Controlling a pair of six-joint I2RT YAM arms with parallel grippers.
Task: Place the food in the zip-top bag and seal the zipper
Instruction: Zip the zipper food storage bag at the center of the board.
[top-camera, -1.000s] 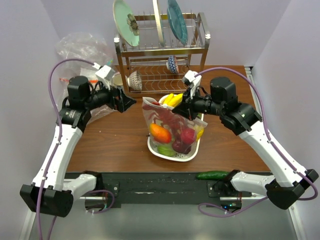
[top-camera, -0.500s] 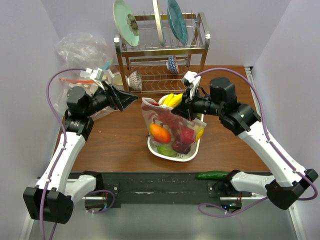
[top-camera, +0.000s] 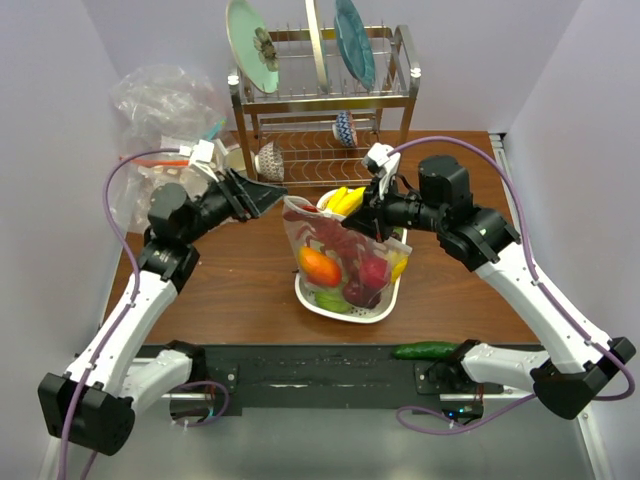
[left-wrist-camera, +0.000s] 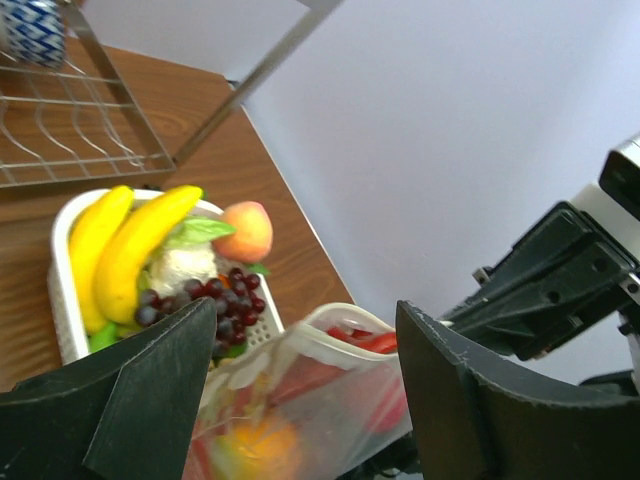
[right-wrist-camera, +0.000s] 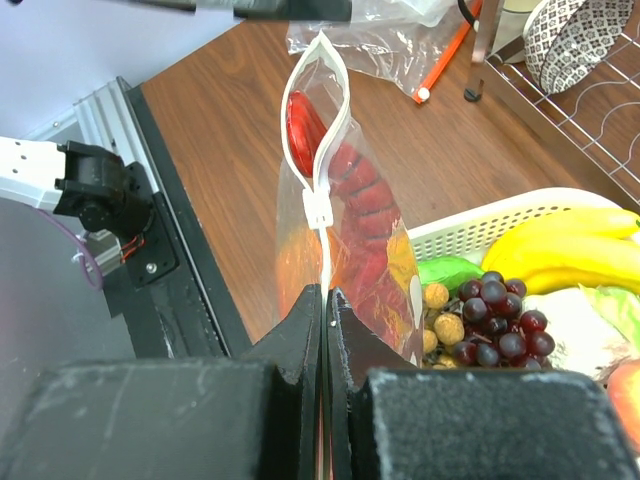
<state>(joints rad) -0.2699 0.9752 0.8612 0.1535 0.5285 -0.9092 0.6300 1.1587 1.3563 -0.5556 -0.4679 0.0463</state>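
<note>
Clear dotted zip-top bag (top-camera: 345, 250), red lobster (right-wrist-camera: 352, 188) and orange fruit (top-camera: 320, 266) inside, hangs upright at the white basket (top-camera: 345, 313) from the clenched right hand (right-wrist-camera: 323, 300); left hand (top-camera: 270, 195), released, has swung in beside its gaping mouth end, so sealing the zipper (right-wrist-camera: 323, 245) looks next.

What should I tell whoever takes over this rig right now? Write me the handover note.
Right hand: shut on the zipper, holding the zip-top bag upright at the white tray.
Left hand: open at the bag's far end, gripping nothing.
Done: red lobster and other food in the bag.
Left: a peach lies in the tray; the mouth gapes at the far end, so the zipper needs pressing shut.
</note>
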